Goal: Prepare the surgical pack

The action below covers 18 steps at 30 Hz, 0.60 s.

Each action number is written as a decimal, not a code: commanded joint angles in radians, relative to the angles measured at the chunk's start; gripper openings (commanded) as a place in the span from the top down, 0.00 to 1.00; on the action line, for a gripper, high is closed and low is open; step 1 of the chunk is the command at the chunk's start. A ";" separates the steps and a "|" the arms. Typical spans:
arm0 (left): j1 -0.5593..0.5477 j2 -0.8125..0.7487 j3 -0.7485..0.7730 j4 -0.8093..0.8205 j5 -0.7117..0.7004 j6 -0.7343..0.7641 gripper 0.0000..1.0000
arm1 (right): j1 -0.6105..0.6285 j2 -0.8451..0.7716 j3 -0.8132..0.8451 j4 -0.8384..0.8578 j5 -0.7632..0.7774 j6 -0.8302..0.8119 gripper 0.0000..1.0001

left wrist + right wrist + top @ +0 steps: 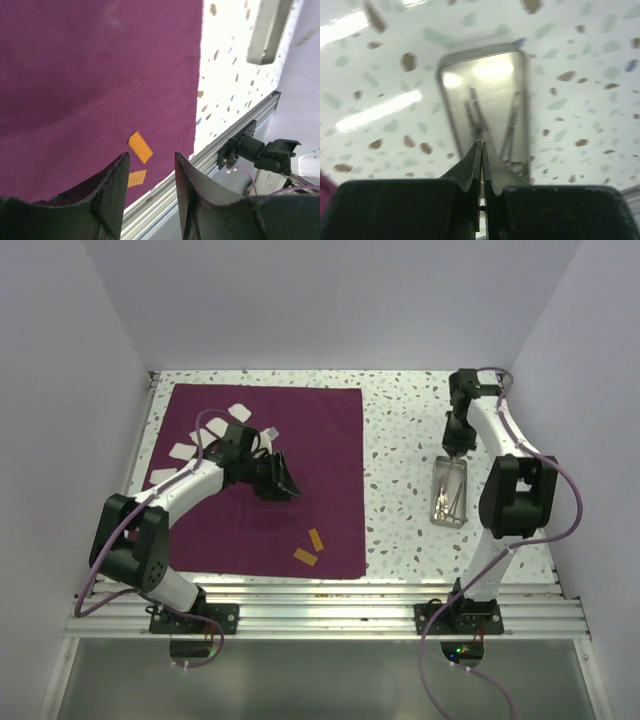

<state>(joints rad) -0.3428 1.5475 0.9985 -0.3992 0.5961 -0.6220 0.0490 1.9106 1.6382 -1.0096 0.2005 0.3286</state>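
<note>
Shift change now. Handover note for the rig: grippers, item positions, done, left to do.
Left gripper: open, empty, over the surgical pack.
Right gripper: shut, nothing seen in it, above the metal tray.
Pack lies flat, unfolded, on the table; white pads at its far-left, two orange strips near its near-right corner.
Tray holds instruments, on bare table right of the pack.
Done: pads and strips on pack. Left: probably instruments onto pack, then folding.

Left pincer hangs with jaws parted; right pincer points down, fingers pressed together.
</note>
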 commanded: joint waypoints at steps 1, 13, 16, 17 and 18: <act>0.001 -0.046 -0.044 -0.039 -0.056 -0.054 0.55 | -0.026 -0.048 -0.012 -0.021 0.175 -0.092 1.00; -0.022 -0.095 -0.061 -0.104 -0.070 -0.116 0.50 | -0.031 0.054 -0.020 -0.012 0.200 -0.097 0.94; -0.045 -0.101 -0.084 -0.109 -0.088 -0.168 0.50 | -0.031 0.053 -0.029 -0.001 0.192 -0.091 0.77; -0.051 -0.102 -0.089 -0.109 -0.102 -0.185 0.50 | -0.031 0.051 -0.031 0.000 0.189 -0.091 0.68; -0.068 -0.107 -0.099 -0.109 -0.110 -0.220 0.50 | -0.031 0.048 -0.031 0.000 0.183 -0.089 0.64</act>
<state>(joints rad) -0.3794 1.4750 0.9257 -0.4801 0.5171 -0.7551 0.0204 1.9728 1.6123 -1.0214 0.3676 0.2428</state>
